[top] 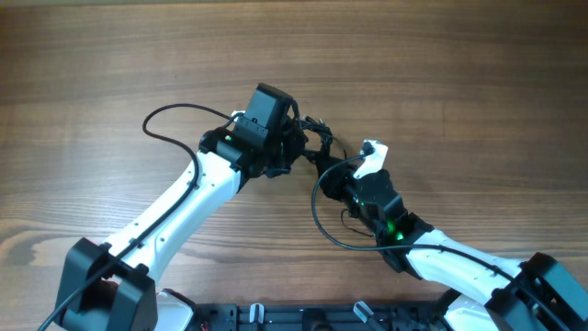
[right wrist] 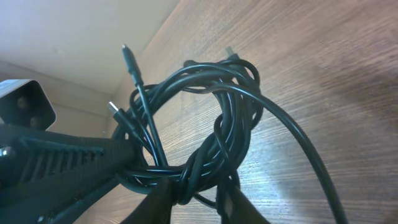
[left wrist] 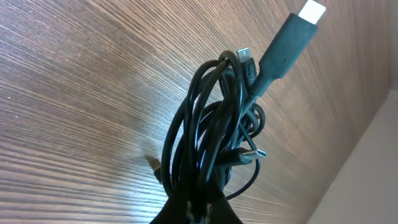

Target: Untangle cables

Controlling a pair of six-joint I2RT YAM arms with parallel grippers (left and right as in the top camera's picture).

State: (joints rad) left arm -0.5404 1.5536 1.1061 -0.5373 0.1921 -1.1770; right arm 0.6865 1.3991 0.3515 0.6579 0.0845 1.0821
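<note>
Now both grippers meet at the tangle, mid-table.

Overhead, the coiled bunch of thin black cables [top: 317, 142] is held up between the left gripper [top: 292, 158] and the right gripper [top: 335, 173] above the wood-grain table [top: 459, 74], both arms right at it. From the left wrist, that gripper is clenched on the coil's base, with loops and plug ends running straight out from it. From the right wrist, the fingers straddle the coil's near edge; whether they pinch it I cannot tell. Separating strands likely means pulling away from the left grip, along that axis.

No legible text, labels, brands or numbers anywhere (all three views checked)
</note>
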